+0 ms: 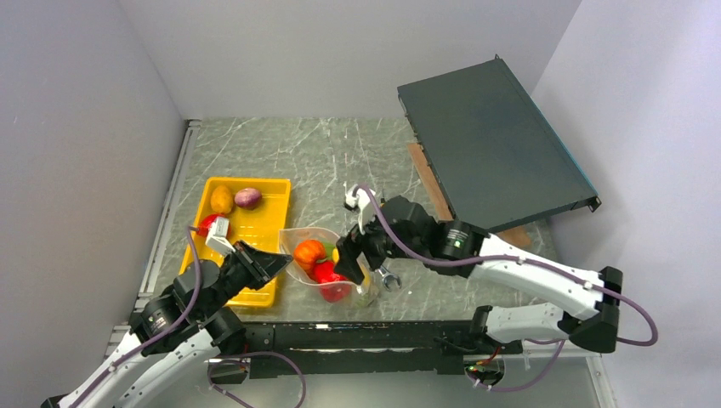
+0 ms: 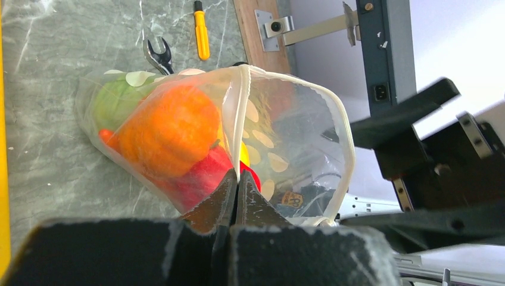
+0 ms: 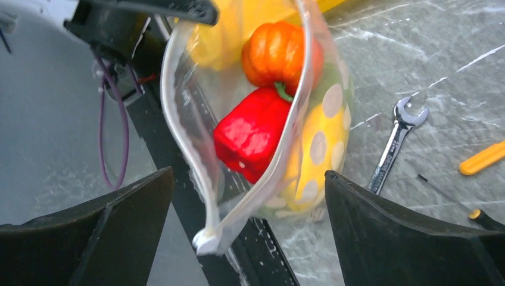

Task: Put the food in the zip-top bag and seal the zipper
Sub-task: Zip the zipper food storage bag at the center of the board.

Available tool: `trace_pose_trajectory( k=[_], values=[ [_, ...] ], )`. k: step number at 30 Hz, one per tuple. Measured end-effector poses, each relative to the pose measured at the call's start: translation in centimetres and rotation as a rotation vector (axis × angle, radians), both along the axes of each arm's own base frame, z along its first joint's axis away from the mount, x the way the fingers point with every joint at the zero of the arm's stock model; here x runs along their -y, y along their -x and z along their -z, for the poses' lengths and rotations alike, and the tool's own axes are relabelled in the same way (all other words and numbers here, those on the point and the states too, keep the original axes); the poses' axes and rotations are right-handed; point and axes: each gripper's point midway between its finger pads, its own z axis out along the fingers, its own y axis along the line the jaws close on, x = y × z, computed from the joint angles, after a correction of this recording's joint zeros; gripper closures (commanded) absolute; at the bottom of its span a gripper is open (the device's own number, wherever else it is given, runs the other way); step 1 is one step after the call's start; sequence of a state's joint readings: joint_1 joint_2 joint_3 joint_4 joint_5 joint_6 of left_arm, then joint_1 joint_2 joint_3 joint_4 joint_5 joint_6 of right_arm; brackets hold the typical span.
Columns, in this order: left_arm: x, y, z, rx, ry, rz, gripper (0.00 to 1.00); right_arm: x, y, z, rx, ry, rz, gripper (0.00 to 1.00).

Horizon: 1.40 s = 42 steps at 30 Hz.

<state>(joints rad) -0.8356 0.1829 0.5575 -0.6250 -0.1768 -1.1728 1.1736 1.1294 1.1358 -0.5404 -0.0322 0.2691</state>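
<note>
Inside the zip-top bag (image 3: 192,101), food (image 3: 250,134).

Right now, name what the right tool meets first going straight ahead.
The right tool would probably meet the zipper of the zip-top bag first, then the red pepper inside; depth is unclear.

zip-top bag (image 3: 186,119) is clear floppy plastic, food (image 3: 250,134) super glossy, wrench (image 3: 393,146) shiny metal, table (image 3: 417,59) smooth veined grey stone.

food (image 3: 253,134) in zip-top bag (image 3: 196,119) | tray (image 1: 255,225) left of bag | wrench (image 1: 389,279) right of bag
</note>
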Motion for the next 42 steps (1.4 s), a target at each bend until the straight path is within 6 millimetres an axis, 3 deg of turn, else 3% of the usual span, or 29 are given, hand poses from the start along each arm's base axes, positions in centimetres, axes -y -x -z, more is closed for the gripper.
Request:
trace_pose_trajectory(
  k=[8, 15, 20, 26, 35, 39, 42],
  values=[
    [0.7, -0.7, 0.2, -0.014, -0.017, 0.0, 1.0, 2.9, 4.9, 0.9, 0.18, 0.047, -0.041, 0.0],
    [0.8, -0.9, -0.2, -0.014, -0.018, -0.005, 1.0, 3.3, 5.3, 2.4, 0.374, 0.147, 0.089, 0.18],
    [0.6, -1.0, -0.5, -0.011, -0.019, -0.018, 1.0, 3.3, 4.1, 4.2, 0.527, 0.312, 0.247, 0.28],
    [0.3, -1.2, -0.6, -0.011, -0.026, -0.034, 1.0, 3.4, 3.1, 4.9, 0.635, 0.39, 0.329, 0.5],
    [0.4, -1.4, -0.5, -0.024, -0.048, -0.037, 1.0, 2.7, 3.0, 2.8, 0.636, 0.303, 0.336, 0.97],
    [0.0, -1.2, -1.2, -0.005, -0.073, -0.032, 0.78, 2.9, 2.8, 1.8, 0.558, 0.21, 0.288, 1.0],
    [-0.6, -0.9, -3.0, 0.065, -0.118, -0.017, 0.62, 3.2, 2.2, 1.4, 0.453, 0.12, 0.216, 1.0]
  ],
)
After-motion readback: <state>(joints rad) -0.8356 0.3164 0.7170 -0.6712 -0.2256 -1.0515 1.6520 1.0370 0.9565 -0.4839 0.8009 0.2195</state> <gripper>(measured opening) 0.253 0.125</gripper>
